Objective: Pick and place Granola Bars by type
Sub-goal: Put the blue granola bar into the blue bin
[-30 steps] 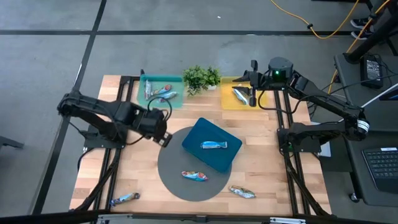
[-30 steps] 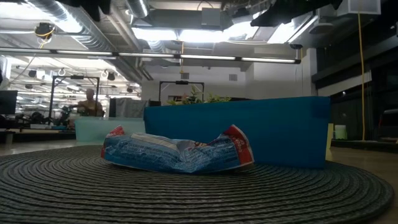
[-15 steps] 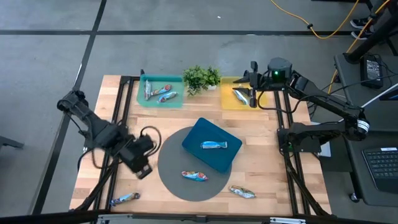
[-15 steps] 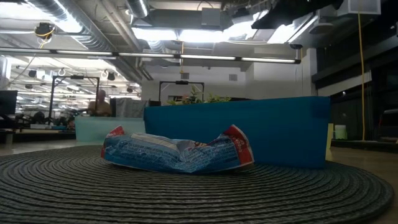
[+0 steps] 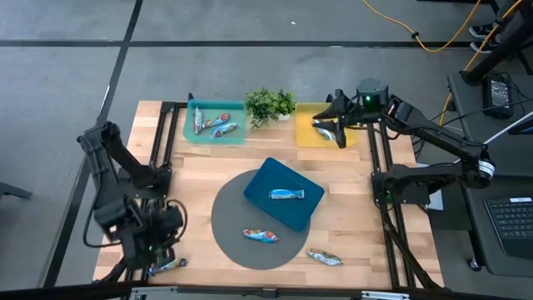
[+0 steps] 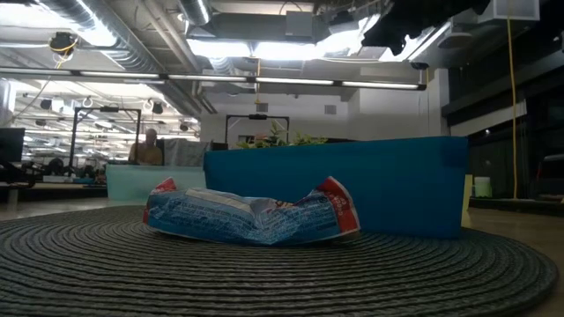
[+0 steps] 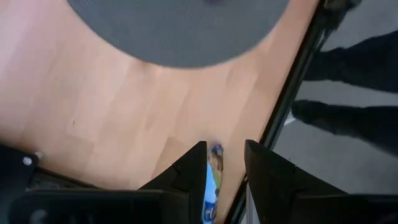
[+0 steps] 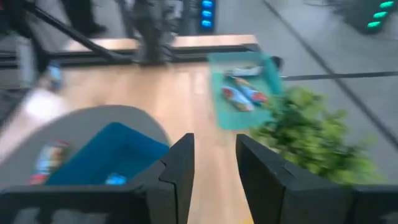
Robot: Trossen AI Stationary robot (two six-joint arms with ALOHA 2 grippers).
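Granola bars lie scattered. A silver-blue one (image 5: pixel 166 265) lies flat on the table's near left corner and also shows in the left wrist view (image 7: pixel 213 180). Others lie on the grey mat (image 5: pixel 261 236), in the blue tray (image 5: pixel 285 195), on the wood near the front (image 5: pixel 323 257), in the teal tray (image 5: pixel 215 123) and in the yellow tray (image 5: pixel 323 127). My left gripper (image 5: pixel 160 250) is open above the corner bar, one finger on either side of it (image 7: pixel 225 152). My right gripper (image 5: pixel 333 125) is open and empty over the yellow tray (image 8: pixel 214 155).
A small green plant (image 5: pixel 271 103) stands between the teal tray (image 5: pixel 193 133) and the yellow tray (image 5: pixel 304 137) at the far edge. The blue tray (image 5: pixel 266 179) rests partly on the round grey mat (image 5: pixel 229 217). The table's near edge and metal frame (image 7: pixel 283 112) run close to the corner bar.
My left gripper has swung from beside the mat's left rim toward the table's near left corner and now stands over the bar there, still open. No bar has moved.
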